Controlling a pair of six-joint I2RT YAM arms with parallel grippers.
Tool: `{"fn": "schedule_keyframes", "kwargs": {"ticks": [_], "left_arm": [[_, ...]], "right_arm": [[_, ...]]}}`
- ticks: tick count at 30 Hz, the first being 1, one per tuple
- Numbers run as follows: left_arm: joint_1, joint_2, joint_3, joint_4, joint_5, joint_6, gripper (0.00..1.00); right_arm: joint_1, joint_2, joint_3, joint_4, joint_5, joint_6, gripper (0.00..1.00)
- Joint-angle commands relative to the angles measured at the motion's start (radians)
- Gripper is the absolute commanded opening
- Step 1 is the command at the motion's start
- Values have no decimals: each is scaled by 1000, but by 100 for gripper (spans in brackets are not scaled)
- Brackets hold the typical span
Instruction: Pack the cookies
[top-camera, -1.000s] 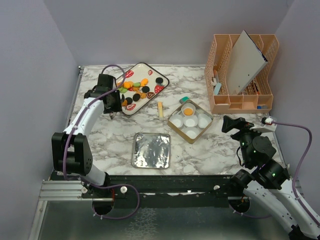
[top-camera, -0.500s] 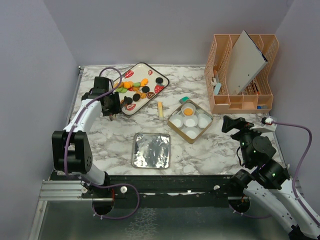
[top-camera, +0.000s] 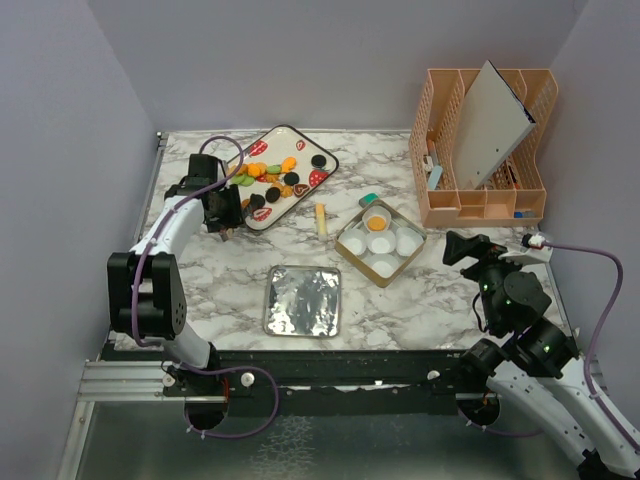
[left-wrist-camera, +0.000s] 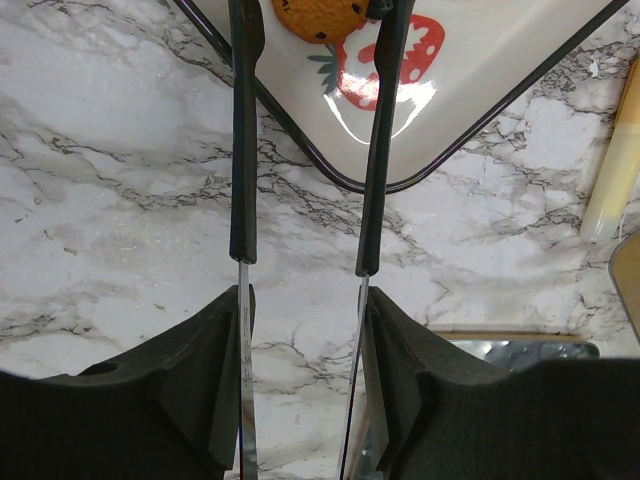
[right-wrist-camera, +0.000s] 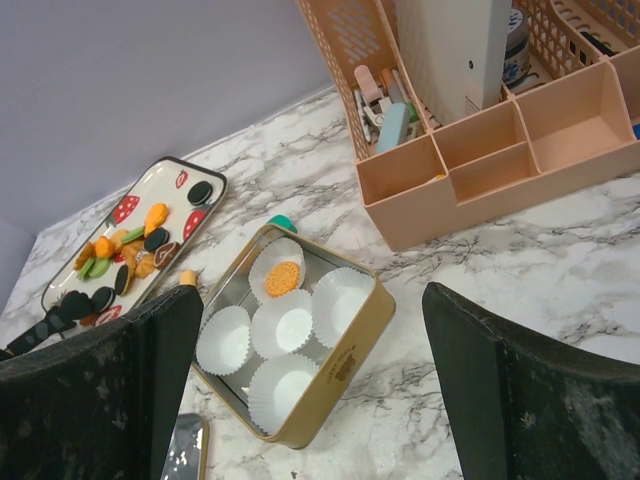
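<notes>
The cookies (top-camera: 272, 180) lie as small orange, black, green and brown discs on a white strawberry-print tray (top-camera: 290, 133) at the back left. My left gripper (top-camera: 228, 212) sits at the tray's near corner, shut on a pair of metal tweezers (left-wrist-camera: 243, 200). The tweezers' black tips straddle an orange cookie (left-wrist-camera: 318, 18) without clearly pinching it. One orange cookie (right-wrist-camera: 279, 279) rests in a paper cup inside the gold tin (top-camera: 350, 252). My right gripper (top-camera: 462, 248) hovers open at the right, empty, with the tin (right-wrist-camera: 350, 365) in its view.
A silver lid (top-camera: 304, 300) lies flat at front centre. A pale stick (top-camera: 321, 218) and a teal object (top-camera: 368, 200) lie between tray and tin. A peach desk organiser (top-camera: 485, 150) stands at the back right. Grey walls enclose the table.
My left gripper has moved down slightly at the tray's near corner, and the tweezers' arms have spread a little. The right arm has not moved.
</notes>
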Motion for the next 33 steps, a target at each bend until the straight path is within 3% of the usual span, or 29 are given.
{"fn": "schedule_keyframes", "kwargs": {"ticks": [1,10,27,33], "left_arm": [[7,24,-11,27,50,-1,50],[7,40,-14,29,54,-1,49],[3,-75,11,5,51,-16,36],[-56,-104,28,-11,50,-9,35]], "right_arm": [[-6,11,0,13,-6,-8,100],[-6,12,-3,14,-6,-8,100],[-6,11,1,12,-5,-8,100],[-6,11,3,12,-6,-8,100]]}}
